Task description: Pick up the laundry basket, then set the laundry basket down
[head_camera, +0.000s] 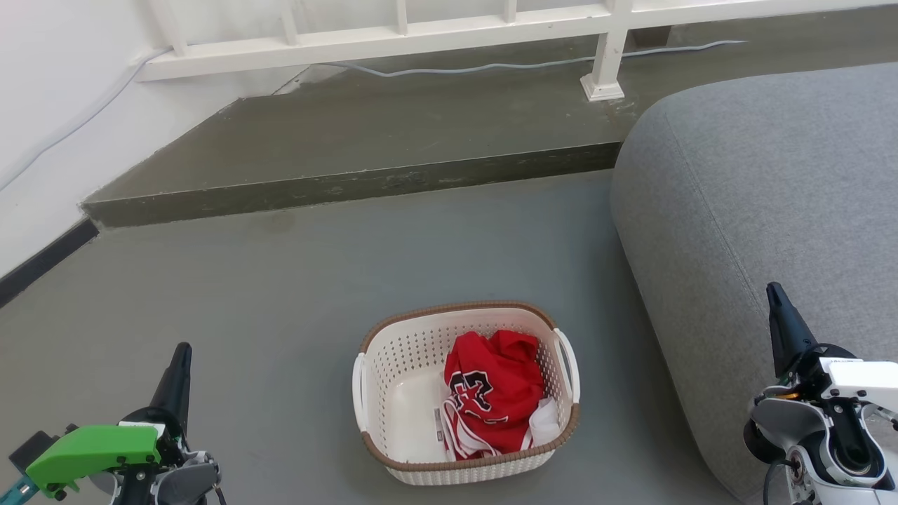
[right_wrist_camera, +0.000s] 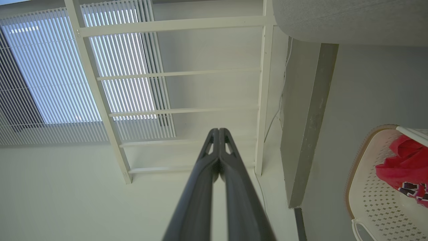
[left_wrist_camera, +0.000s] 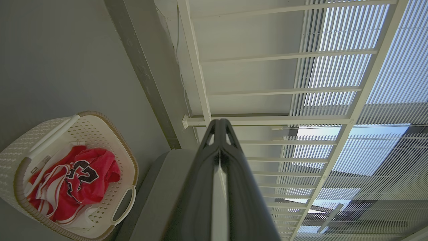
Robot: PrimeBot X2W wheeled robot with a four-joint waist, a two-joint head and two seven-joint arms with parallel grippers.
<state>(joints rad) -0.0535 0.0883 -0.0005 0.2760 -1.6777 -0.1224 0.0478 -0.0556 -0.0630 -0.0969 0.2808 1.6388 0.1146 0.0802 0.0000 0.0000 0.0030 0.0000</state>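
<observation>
The left gripper (head_camera: 181, 358) and right gripper (head_camera: 777, 298) are seen low at either side, each with fingers pressed together on nothing. Between them, well apart from both, the basket (head_camera: 396, 354) is set on the floor (head_camera: 280, 294). A crumpled red jersey (head_camera: 491, 393) with black numerals, not clearly readable, is held in it. A grey sofa (head_camera: 758, 196) is near its right; a step (head_camera: 351, 186) and white railing (head_camera: 393, 35) lie beyond.

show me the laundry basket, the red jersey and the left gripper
laundry basket (head_camera: 466, 307), head view, far brown rim
red jersey (head_camera: 501, 393), head view, middle of the crumpled cloth
left gripper (left_wrist_camera: 219, 124), left wrist view, where its closed tips meet
</observation>
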